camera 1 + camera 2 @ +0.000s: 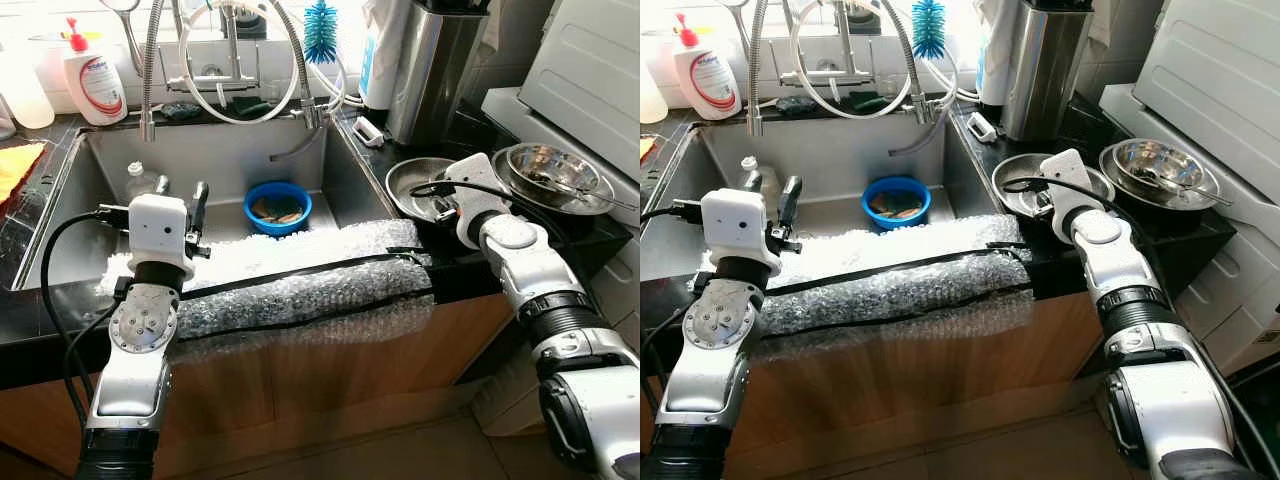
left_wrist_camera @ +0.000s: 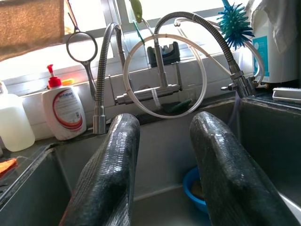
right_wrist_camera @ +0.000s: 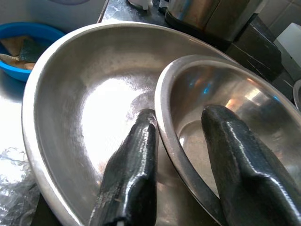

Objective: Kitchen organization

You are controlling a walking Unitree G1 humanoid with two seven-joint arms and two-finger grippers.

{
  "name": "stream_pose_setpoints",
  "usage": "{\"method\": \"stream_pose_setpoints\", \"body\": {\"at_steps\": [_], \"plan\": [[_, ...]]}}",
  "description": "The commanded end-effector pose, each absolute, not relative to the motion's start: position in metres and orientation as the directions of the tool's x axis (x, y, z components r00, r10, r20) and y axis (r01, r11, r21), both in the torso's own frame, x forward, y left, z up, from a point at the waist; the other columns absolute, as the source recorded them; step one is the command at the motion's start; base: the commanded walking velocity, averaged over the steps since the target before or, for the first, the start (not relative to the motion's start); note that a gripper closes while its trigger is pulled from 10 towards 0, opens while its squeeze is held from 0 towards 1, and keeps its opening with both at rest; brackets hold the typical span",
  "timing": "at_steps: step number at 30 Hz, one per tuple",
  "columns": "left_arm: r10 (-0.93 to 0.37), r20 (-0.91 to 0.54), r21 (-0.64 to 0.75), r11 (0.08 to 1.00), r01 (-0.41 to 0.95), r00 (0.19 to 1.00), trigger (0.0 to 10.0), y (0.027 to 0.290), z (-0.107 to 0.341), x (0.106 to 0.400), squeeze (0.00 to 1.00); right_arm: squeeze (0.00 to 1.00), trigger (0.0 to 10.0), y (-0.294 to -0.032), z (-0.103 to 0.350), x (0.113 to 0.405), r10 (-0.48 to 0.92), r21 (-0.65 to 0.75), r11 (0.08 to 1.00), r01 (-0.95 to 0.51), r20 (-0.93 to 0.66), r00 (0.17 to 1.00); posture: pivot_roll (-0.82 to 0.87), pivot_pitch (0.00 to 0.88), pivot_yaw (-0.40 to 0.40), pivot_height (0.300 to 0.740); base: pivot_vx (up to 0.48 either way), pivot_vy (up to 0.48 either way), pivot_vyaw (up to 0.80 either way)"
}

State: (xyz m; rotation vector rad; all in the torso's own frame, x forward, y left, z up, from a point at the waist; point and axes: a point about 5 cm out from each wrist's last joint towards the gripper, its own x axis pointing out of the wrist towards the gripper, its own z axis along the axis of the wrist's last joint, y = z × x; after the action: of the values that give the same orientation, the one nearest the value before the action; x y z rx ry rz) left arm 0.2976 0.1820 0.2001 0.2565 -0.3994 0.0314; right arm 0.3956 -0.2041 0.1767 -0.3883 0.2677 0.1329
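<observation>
Right gripper [image 3: 176, 174] stood over the counter just right of the sink [image 1: 215, 150], fingers parted and straddling the rim of a small steel bowl [image 3: 235, 108]. That bowl sat nested inside a wider steel bowl [image 3: 84, 108]; one finger lay in the wider bowl, the other inside the small one. Nothing clamped yet.

Handling, as judged: thin polished steel, light, stiff, not fragile, but slick, and a loose pinch could slide off. The rim looked the only hold. The nested pair may shift or ring against each other on lifting.

Room: a tall steel canister [image 1: 432, 70] stood behind the bowls and a third bowl with utensils [image 1: 552, 172] just beyond them, away from the sink. Counter edge close. Open room lay upward and toward the sink.

Left gripper [image 2: 162, 174] hung above the sink's front edge, fingers apart, empty. A blue bowl [image 1: 277, 207] sat in the sink.
</observation>
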Motion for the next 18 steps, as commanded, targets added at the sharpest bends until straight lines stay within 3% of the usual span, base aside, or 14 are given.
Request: {"method": "stream_pose_setpoints", "body": {"at_steps": [1, 18], "plan": [[-0.028, 0.38, 0.242, 0.968, -0.07, 0.924, 10.0, 0.182, 0.202, 0.301, 0.0, 0.0, 0.0, -0.204, 0.184, 0.398, 0.07, -0.359, 0.919, -0.162, -0.256, 0.964, 0.01, 0.0, -0.037, 0.74, 0.0, 0.0, 0.0], [0.006, 0.418, 0.201, 0.975, -0.098, 0.909, 10.0, 0.182, 0.209, 0.299, 0.0, 0.0, 0.0, -0.179, 0.213, 0.393, 0.121, -0.291, 0.949, -0.119, -0.01, 0.993, 0.02, 0.0, -0.044, 0.74, 0.0, 0.0, 0.0]]}}
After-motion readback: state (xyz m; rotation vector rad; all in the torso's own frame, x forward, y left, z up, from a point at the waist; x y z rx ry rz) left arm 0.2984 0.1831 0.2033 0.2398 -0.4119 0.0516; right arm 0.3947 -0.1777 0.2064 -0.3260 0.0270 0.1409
